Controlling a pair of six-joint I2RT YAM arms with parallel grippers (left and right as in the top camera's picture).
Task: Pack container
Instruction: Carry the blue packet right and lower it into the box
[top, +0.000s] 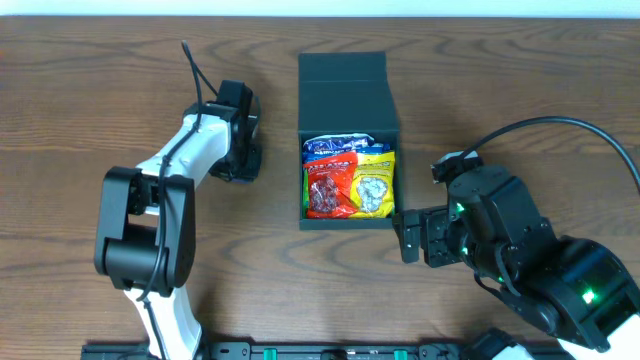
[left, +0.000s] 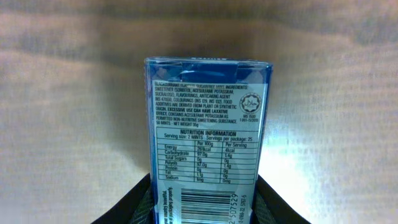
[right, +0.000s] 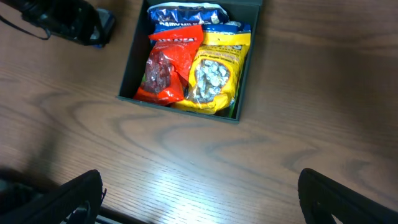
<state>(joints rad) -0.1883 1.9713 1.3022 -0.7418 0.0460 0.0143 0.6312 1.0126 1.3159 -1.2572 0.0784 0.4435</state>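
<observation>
The dark teal container (top: 348, 80) stands open mid-table with its flap lid folded back at the far side. It holds a red candy bag (top: 328, 190), a yellow bag (top: 375, 185) and a blue bag (top: 335, 146). It also shows in the right wrist view (right: 129, 71). My left gripper (top: 241, 160) is to the left of the container, shut on a blue mint box (left: 208, 137) with its nutrition label facing the camera; the fingers (left: 205, 202) clamp its sides. My right gripper (top: 410, 236) is open and empty over bare wood (right: 199, 193), near the container's front right corner.
The wooden table (top: 520, 80) extends to all sides of the container. The left arm's base (top: 140, 240) stands at the front left. The right arm's body (top: 540, 260) fills the front right. A black rail (top: 300, 350) runs along the front edge.
</observation>
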